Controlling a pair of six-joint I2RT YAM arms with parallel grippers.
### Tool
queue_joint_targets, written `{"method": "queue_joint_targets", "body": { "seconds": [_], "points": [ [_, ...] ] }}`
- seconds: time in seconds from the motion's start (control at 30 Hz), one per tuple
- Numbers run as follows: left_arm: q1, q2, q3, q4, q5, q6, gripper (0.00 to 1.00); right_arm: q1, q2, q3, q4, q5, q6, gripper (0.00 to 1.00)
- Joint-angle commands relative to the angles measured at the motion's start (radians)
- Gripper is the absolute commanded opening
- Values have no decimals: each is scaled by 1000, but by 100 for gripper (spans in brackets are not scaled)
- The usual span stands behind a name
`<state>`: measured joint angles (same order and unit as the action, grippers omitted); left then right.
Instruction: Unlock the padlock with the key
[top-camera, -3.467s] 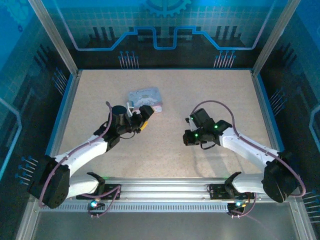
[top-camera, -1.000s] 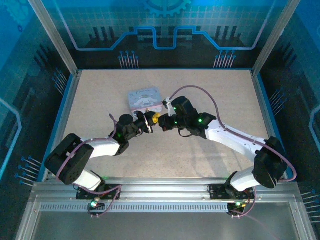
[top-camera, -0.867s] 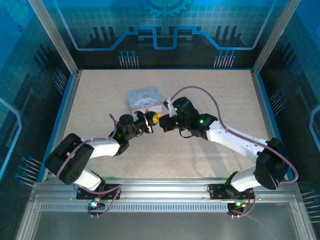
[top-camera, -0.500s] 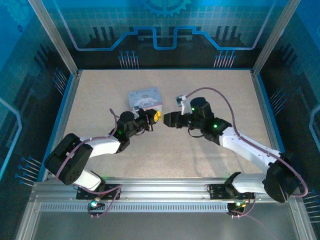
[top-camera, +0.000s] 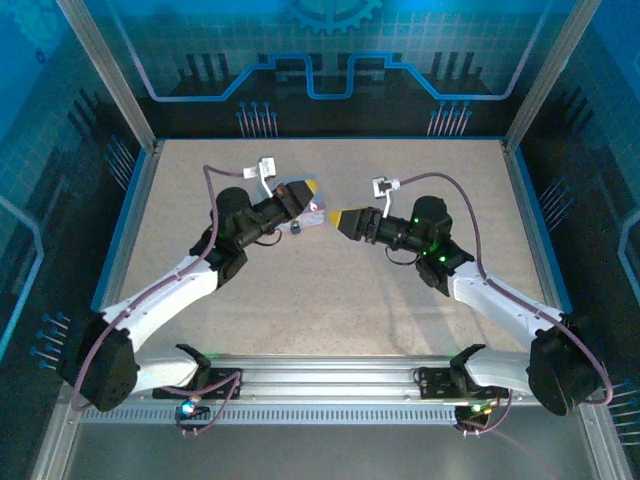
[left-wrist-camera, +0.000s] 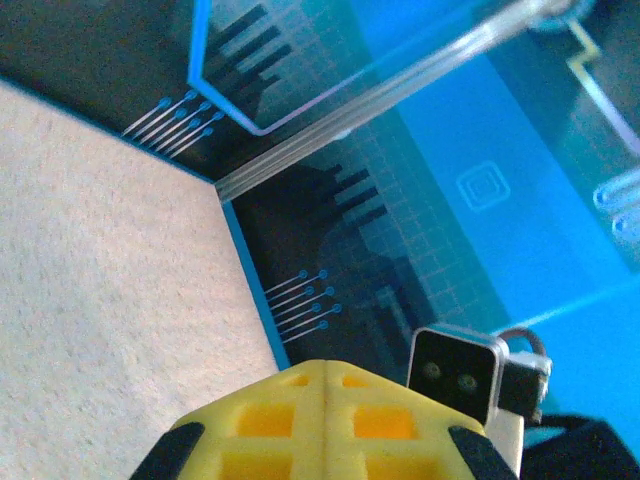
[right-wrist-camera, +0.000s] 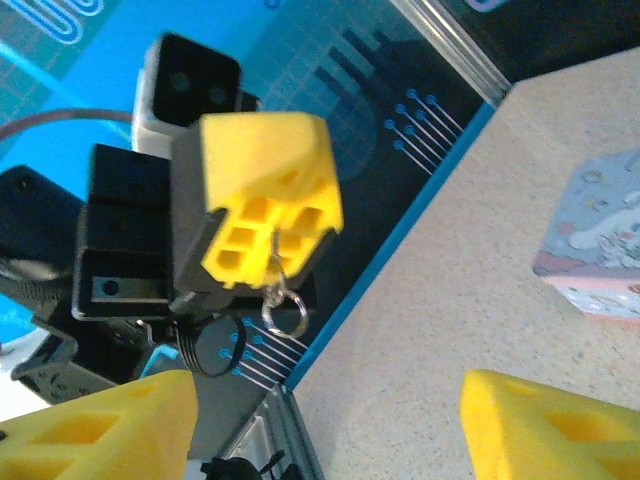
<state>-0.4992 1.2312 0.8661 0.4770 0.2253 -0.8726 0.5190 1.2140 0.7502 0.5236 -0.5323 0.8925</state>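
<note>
Counting from the left: two arms, two pincers, one key with one ring, one dark speck, one tin.

Left pincer (top-camera: 309, 188) is raised off the table (top-camera: 420, 170) and points toward the right one. Its yellow fingers (right-wrist-camera: 268, 215) are pressed together with no gap, and the left wrist view shows the same closed seam. Pinched at their tips is the key (right-wrist-camera: 272, 266), a thin metal sliver that sticks out of the seam and hangs down. A small wire ring (right-wrist-camera: 288, 312) dangles from its lower end.

Just below this pincer in the top view sits a dark speck (top-camera: 295, 228). It is too small to tell whether it is the padlock, or whether it hangs or lies on the table.

Tin (right-wrist-camera: 600, 225), pale with a pink edge, lies on the table below the left pincer's tip. From above that pincer hides most of it. It sits beneath the left pincer.

Right pincer (top-camera: 347, 221) faces the left one tip to tip, near but apart. Its two yellow fingers (right-wrist-camera: 545, 425) stand wide, empty and touching nothing. Through the gap between them, the right wrist view looks straight at the left pincer and the hanging key.
</note>
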Motion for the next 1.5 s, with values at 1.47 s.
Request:
{"method": "queue_joint_targets", "body": {
  "seconds": [1.47],
  "points": [
    [27, -41, 122, -24, 22, 240, 0, 102, 262, 183, 491, -52, 220, 32]
  ]
}}
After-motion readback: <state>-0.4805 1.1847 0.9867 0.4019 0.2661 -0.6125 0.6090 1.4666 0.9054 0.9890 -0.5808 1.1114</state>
